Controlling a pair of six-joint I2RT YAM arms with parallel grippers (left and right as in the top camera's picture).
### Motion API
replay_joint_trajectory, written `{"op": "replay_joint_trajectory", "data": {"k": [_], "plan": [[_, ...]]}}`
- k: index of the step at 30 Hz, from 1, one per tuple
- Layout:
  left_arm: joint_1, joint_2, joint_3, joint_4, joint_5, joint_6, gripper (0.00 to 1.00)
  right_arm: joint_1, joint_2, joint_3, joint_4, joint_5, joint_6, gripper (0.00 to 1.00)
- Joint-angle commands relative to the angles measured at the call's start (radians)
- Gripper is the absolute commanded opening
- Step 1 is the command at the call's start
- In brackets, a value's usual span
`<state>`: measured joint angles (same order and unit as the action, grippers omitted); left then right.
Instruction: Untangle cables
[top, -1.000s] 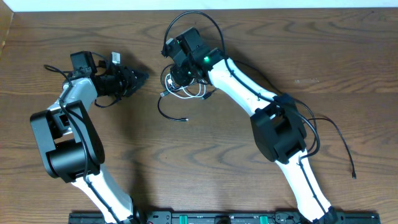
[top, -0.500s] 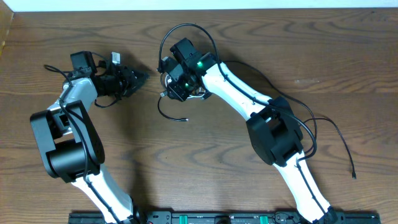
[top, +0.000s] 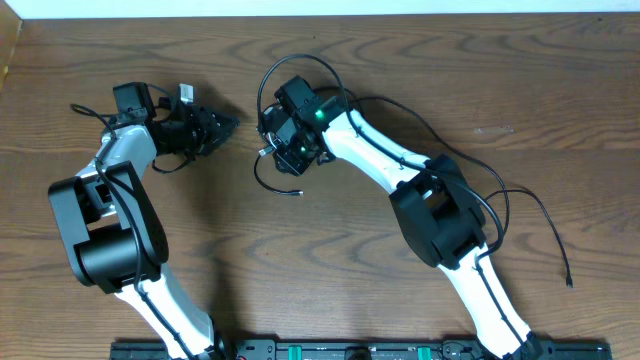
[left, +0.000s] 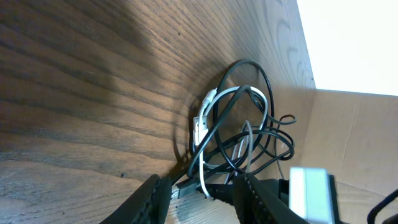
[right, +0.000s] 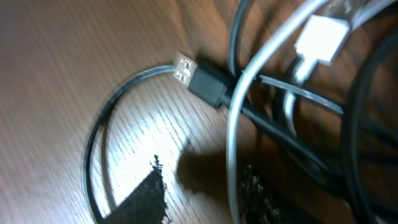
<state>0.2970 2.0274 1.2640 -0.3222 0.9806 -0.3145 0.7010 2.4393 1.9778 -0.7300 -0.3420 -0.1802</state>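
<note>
- Jaws on the left gripper (top: 228, 125) stand parted and released. We see nothing clamped between them. The gripper sits to the left of the tangle of cables (left: 236, 134), apart from it, with its tips pointing toward it.
- From the left wrist we look out between the two fingers (left: 155, 198) at the tangle. Black loops are wound over one another with one white cord (left: 239, 89) threaded through them, all lying on the wooden table (top: 330, 270).
- At the left edge of the tangle in that view lies a pale plug (left: 199, 124), with the white cord leading off from it.
- Toward the near table edge from the tangle, in the overhead view, one black tail curves out. It ends in a small plug (top: 299, 192) lying clear of the knot.
- Directly over the tangle we find the right gripper (top: 287, 150), which hides most of the loops from above.
- Its jaws are parted too. In the right wrist view the dark, blurred fingertips (right: 149, 196) sit at the bottom edge with a wide gap between them. The white cord runs down through that gap, and we cannot tell whether either pad touches it.
- At the left of the tangle in that view lies a black plug (right: 206, 86) with a silver tip, its cord running down and right into the tangle.
- At the tangle's upper right in that view we see a white plug (right: 320, 37), blurred.
</note>
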Motion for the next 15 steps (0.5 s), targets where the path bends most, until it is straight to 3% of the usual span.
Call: {"op": "replay_joint_trajectory", "data": {"k": [1,3,15], "plan": [[-0.002,0.0,-0.004,-0.003,-0.006,0.001,0.39,0.007,0.002,-0.035,0.026,-0.001,-0.03,0.11],[-0.002,0.0,-0.004,-0.003,-0.006,0.001,0.39,0.007,-0.009,-0.024,0.034,-0.013,-0.021,0.01],[-0.002,0.0,-0.004,-0.003,-0.006,0.001,0.39,-0.003,-0.311,0.074,0.057,-0.083,-0.005,0.01]]}}
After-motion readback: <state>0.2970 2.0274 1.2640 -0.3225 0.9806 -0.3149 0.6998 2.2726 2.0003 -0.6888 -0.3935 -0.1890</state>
